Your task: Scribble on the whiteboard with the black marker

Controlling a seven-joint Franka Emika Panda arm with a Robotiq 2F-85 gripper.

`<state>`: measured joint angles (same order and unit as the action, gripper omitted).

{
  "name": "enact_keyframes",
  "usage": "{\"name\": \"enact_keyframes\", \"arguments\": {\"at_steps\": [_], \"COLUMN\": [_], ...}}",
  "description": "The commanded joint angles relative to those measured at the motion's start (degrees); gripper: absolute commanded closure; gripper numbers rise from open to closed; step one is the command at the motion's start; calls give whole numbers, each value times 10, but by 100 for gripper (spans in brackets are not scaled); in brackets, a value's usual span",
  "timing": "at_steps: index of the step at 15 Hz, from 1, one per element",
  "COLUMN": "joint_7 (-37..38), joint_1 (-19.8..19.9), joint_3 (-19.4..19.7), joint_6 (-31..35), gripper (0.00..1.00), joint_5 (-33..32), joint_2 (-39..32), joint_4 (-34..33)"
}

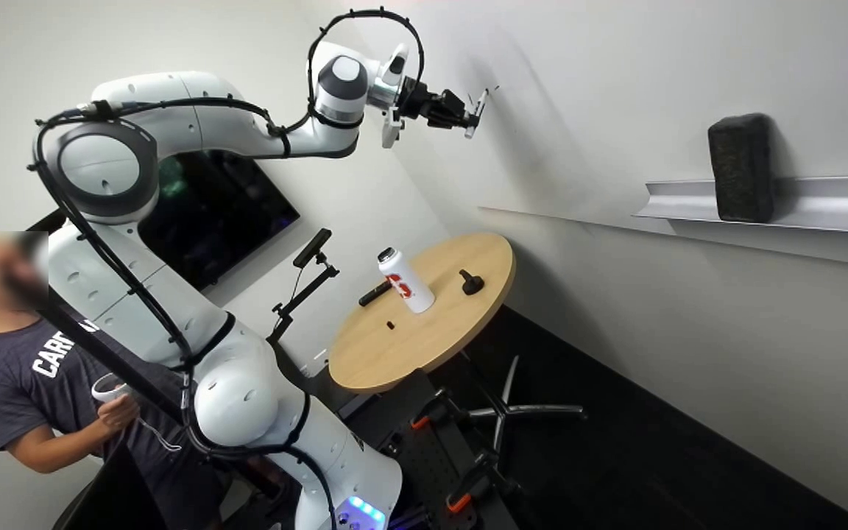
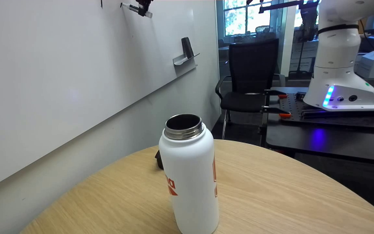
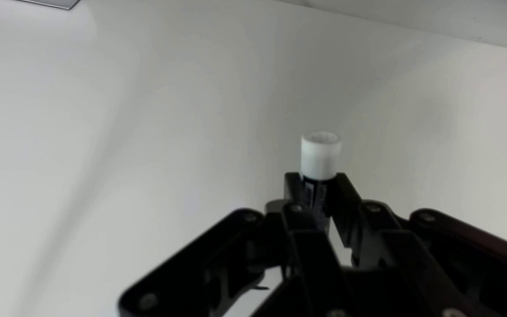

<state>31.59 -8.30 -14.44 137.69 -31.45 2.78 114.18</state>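
Note:
The marker (image 1: 481,104) has a white body, a dark label and a black tip; it also shows in an exterior view (image 2: 131,7). Its white rear end (image 3: 321,156) faces the wrist camera. My gripper (image 3: 316,187) is shut on the marker, with a finger on each side of the label; it also shows in both exterior views (image 1: 472,118) (image 2: 143,9). The tip points at the whiteboard (image 1: 615,96) and is at or very near its surface; I cannot tell if it touches. A short dark stroke (image 2: 101,3) is on the board and shows in the wrist view (image 3: 260,288).
A dark eraser (image 1: 740,168) stands on the board's metal tray (image 1: 659,199). Below is a round wooden table (image 1: 365,361) with an open white bottle (image 2: 190,182), a black lid (image 1: 472,283) and a small black cap (image 1: 390,324). A person (image 1: 19,397) stands behind the arm.

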Motion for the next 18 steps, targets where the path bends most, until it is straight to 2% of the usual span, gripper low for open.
{"name": "enact_keyframes", "arguments": {"at_steps": [1,12,18], "joint_7": [6,-34,0], "joint_1": [0,-4,3], "joint_3": [12,23,43], "joint_6": [-16,-28,-16], "gripper": [95,95,95], "joint_5": [-3,42,21], "joint_2": [7,-39,-8], "joint_4": [-21,-21,-10]}}
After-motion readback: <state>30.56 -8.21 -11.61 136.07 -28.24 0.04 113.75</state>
